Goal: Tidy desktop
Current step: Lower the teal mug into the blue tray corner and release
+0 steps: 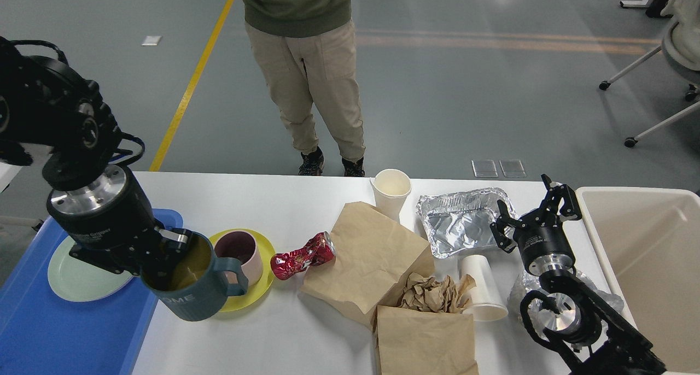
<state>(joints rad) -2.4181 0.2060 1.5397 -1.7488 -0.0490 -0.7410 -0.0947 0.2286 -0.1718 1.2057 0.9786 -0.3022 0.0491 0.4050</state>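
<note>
- Left gripper (174,250) is clamped on the rim of the dark teal mug (198,287), one finger inside and, as far as the dark view lets me judge, the other outside the wall. A rim pinch on a heavy mug can let it swing or slip, more so if the arm moves quickly.
- Mug is held well above the table, overlapping the yellow plate (261,287) only in the view, clear of the pink cup (239,253) that stands on that plate. A low sideways pass could tip the cup or shove the plate.
- Blue tray (65,331) with the pale green plate (76,279) lies just left; its raised lip could catch the mug's base on a low carry.
- Crushed red can (303,256), brown paper bags (366,260), crumpled paper (432,294), two paper cups (391,192) and the foil tray (465,222) clutter the middle of the white tabletop (273,200), which spans the whole lower view.
- Right gripper (530,211) hangs open above the foil tray's right edge, holding nothing. A careless descent could crumple the foil or topple the lying cup (481,293).
- Beige bin (645,265) sits at the far right.
</note>
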